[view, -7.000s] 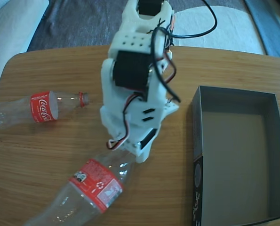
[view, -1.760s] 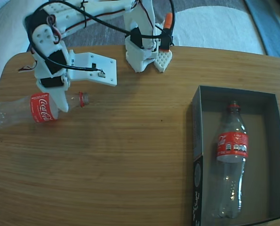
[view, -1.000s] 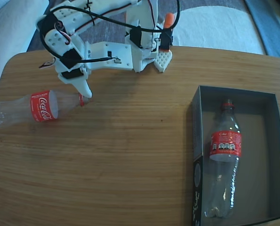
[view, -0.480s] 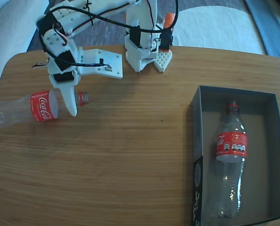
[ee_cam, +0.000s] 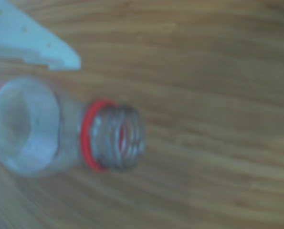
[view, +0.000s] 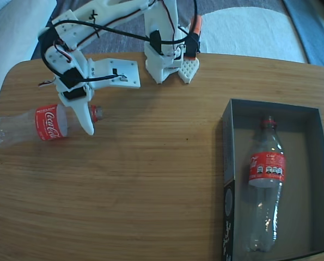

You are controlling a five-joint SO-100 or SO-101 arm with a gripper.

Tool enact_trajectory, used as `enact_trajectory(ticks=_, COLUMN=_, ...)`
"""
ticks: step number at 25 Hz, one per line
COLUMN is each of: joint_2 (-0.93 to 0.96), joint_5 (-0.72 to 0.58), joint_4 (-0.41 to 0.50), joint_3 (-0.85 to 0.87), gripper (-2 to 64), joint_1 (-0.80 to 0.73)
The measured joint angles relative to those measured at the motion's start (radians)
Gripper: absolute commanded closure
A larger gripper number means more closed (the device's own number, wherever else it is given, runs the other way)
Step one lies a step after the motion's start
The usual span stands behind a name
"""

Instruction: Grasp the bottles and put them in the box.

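The table (view: 151, 179) carries everything, with the box (view: 230, 163) lying open-topped at the right of the fixed view so bottles can be lowered in lengthwise. The larger bottle (view: 266, 185) already lies inside it, neck toward the far end. The smaller bottle (view: 39, 124) lies on its side at the left, uncapped neck pointing right. The tool (view: 84, 117) hangs spread and empty at that neck, one finger (ee_cam: 36, 40) beside the shoulder, seemingly lining up a grasp
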Motion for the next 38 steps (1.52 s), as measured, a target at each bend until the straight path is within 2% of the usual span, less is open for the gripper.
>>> enact_trajectory(ticks=7, joint_2=-0.087, joint_5=-0.012, joint_4=-0.060, joint_3=0.000, gripper=7.6, joint_1=0.002)
enact_trajectory(ticks=12, joint_2=-0.141, joint_5=-0.012, joint_4=-0.063, joint_3=-0.002, gripper=7.6, joint_1=-0.003)
enact_trajectory(ticks=17, joint_2=-0.199, joint_5=-0.012, joint_4=-0.115, joint_3=-0.002, gripper=7.7, joint_1=0.028)
enact_trajectory(ticks=23, joint_2=-0.204, joint_5=-0.012, joint_4=-0.117, joint_3=-0.005, gripper=7.7, joint_1=0.037)
enact_trajectory(ticks=27, joint_2=-0.207, joint_5=-0.012, joint_4=-0.161, joint_3=-0.005, gripper=7.8, joint_1=0.031)
enact_trajectory(ticks=36, joint_2=-0.245, joint_5=-0.012, joint_4=-0.164, joint_3=-0.005, gripper=8.0, joint_1=0.031)
enact_trajectory(ticks=38, joint_2=-0.245, joint_5=-0.012, joint_4=-0.164, joint_3=-0.005, gripper=11.0, joint_1=0.031)
